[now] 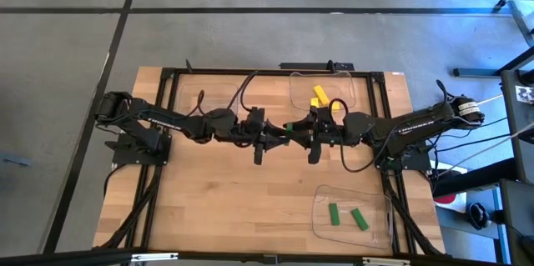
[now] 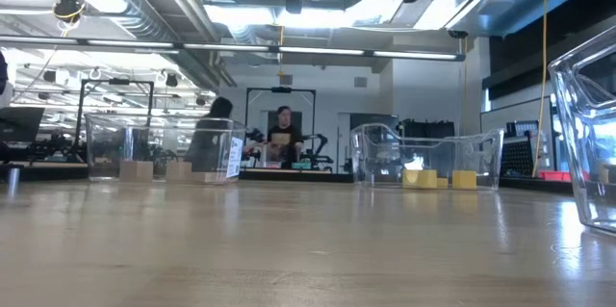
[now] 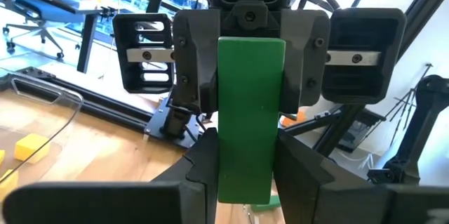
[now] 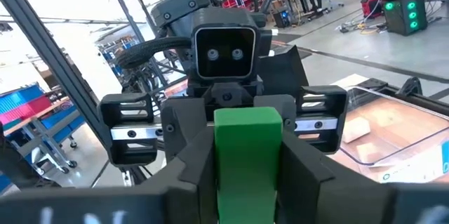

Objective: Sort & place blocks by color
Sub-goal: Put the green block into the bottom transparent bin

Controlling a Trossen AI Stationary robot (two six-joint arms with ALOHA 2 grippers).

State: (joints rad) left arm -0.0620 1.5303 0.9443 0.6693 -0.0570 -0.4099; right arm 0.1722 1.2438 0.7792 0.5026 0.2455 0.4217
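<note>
Green block [image 3: 251, 119] spans between both claws above mid-table [image 1: 250, 199]: left claw [image 1: 272, 131] and right claw [image 1: 302, 127] each clamp one end.

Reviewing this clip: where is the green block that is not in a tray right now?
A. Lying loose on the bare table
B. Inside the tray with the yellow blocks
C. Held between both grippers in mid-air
C: the green block spans the gap, with the left gripper and the right gripper each closed on one end above the table.

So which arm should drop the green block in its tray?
Right. Both arms' jaws hold the green block mid-table, and the tray with two green blocks sits on the right arm's side.
</note>
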